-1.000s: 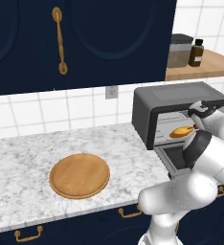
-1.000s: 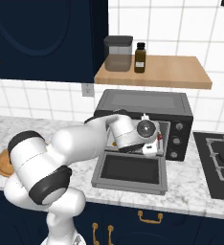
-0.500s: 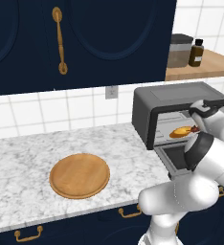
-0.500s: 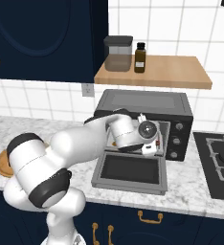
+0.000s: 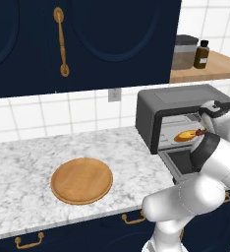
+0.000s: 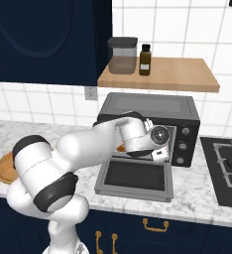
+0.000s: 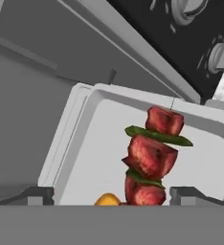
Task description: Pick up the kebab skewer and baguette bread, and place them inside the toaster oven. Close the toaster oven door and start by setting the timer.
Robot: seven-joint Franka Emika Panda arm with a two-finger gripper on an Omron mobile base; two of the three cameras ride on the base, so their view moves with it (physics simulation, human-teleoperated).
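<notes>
Both food items now lie on the tray [image 7: 75, 143] inside the toaster oven [image 6: 152, 111]: the kebab skewer [image 7: 152, 158] released moments ago, the baguette bread [image 5: 186, 135] beside it. Gripper [image 7: 111, 196] fingers stand wide apart, holding nothing. Door [image 6: 135, 177] remains down; closing looks next.

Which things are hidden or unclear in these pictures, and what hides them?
- Gripper: in the right base view the arm's wrist covers it; in the hand view just its open fingertips show.
- Baguette bread: partly behind the arm in the right base view; the hand view's bottom edge cuts it.
- Kebab skewer: whether it rests on the tray cannot be told; its lower end is cut off.
- Toaster oven knobs: markings too small in the right base view.
</notes>
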